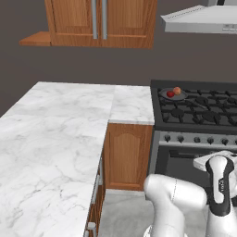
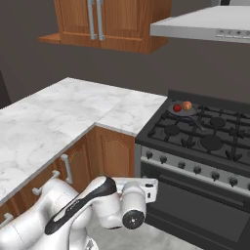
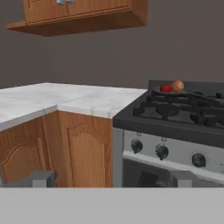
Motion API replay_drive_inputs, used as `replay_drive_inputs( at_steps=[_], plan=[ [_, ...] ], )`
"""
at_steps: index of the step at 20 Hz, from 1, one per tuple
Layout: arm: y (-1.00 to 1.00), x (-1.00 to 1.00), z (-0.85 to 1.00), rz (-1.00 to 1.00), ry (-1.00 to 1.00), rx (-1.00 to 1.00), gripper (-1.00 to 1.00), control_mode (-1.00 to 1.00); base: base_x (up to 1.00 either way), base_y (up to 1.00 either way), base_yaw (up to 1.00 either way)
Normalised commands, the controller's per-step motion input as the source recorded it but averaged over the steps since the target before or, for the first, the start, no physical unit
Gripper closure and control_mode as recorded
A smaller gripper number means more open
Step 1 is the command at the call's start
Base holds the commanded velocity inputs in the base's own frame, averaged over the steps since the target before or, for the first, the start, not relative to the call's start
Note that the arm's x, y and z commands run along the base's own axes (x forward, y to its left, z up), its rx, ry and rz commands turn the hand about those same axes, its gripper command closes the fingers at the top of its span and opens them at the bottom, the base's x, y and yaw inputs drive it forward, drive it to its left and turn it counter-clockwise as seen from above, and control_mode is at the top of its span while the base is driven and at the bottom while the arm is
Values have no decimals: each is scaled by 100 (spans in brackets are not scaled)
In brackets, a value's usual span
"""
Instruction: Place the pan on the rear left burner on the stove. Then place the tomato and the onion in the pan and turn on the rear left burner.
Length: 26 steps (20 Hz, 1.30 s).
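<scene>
White veined marble bench (image 1: 69, 125) is met by the black iron-grated stove (image 1: 199, 113), on whose rear left corner the shallow round grey pan (image 1: 172, 96) is seated, glossy red tomato (image 1: 170, 94) and orange-brown onion (image 1: 177, 90) held inside, while the claw (image 3: 111, 179) is kept spread open, empty.

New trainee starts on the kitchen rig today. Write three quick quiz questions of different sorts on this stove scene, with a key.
1. True or false: the pan sits on the marble counter.
2. Which is in the pan? A) the tomato alone B) the onion alone C) both D) neither
3. Fill in: the gripper is held low in front of the stove, its jaws ____.

Key
1. False; it sits at the rear left of the stove.
2. C
3. open, holding nothing
</scene>
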Motion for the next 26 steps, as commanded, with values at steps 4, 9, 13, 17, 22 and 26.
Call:
replay_drive_inputs(
  at_steps=[4,9,13,17,22,26],
  plan=[
    [-27,6,-1,-1,-10,0,-100,-100,0,0,0],
    [0,19,0,-1,-1,0,-100,-100,0,0,0],
    [0,24,0,-2,0,0,-100,-100,0,0,0],
    [0,21,0,-4,0,0,-100,-100,0,0,0],
    [0,21,0,-8,0,0,-100,-100,0,0,0],
    [0,16,0,-8,0,0,-100,-100,0,0,0]
  ],
)
